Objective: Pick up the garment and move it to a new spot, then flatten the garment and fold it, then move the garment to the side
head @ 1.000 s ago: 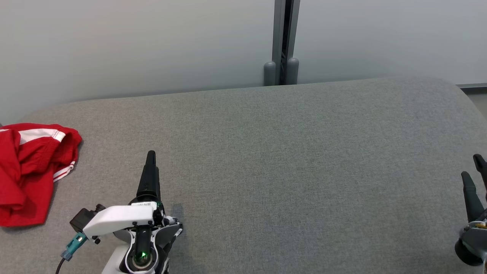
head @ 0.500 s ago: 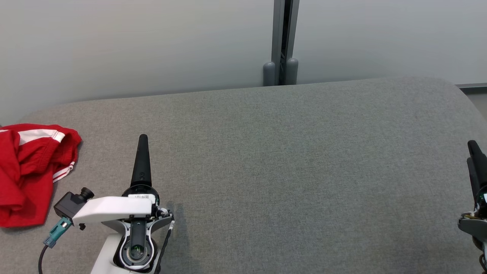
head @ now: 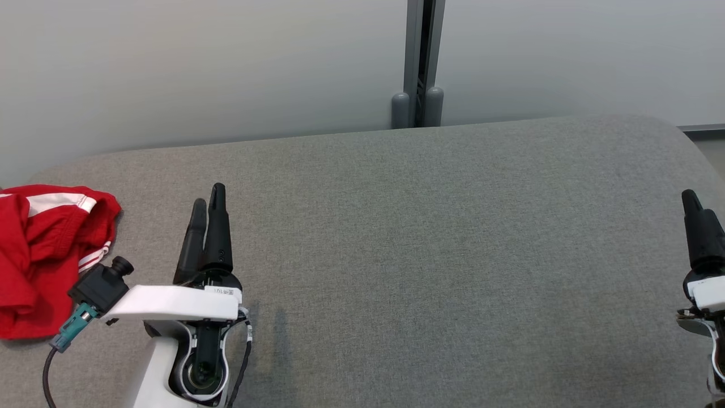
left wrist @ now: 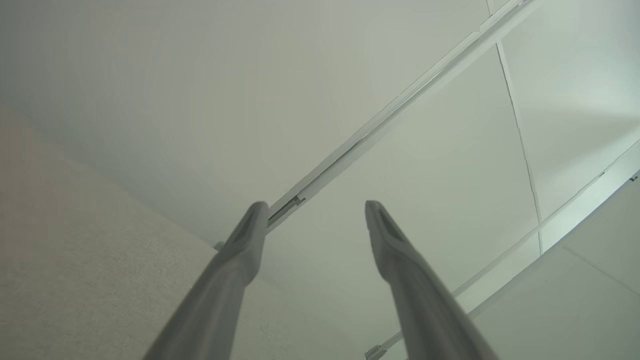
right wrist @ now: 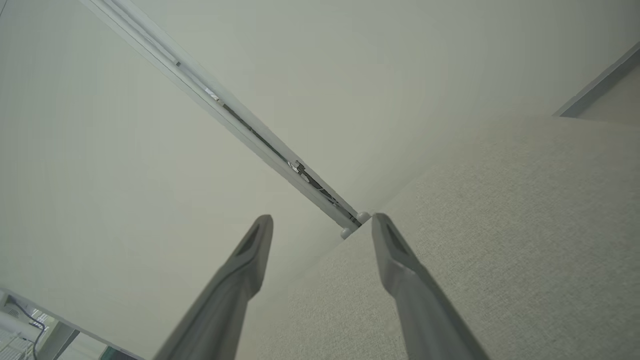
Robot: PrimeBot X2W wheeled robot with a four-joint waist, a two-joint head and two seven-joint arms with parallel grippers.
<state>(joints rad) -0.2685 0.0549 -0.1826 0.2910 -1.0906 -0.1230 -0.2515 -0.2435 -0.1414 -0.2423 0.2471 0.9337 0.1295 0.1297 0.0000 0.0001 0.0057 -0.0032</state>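
Note:
A crumpled red garment (head: 39, 255) with white stripes lies at the far left edge of the grey padded surface (head: 425, 255). My left gripper (head: 208, 195) hangs to the right of it, apart from it, fingers pointing toward the wall. In the left wrist view its two fingers stand apart, the left gripper (left wrist: 311, 210) open and empty. At the right edge my right gripper (head: 692, 199) is raised over the surface. In the right wrist view the right gripper (right wrist: 322, 222) is open, nothing between its fingers.
A pale wall (head: 226, 62) runs behind the surface, with a grey vertical post (head: 419, 62) at its middle. The rounded back edge of the padded surface curves down at both corners. A strip of floor (head: 711, 144) shows at the far right.
Both arms have risen. The left wrist has turned, so both its fingers now show. The garment has not moved.

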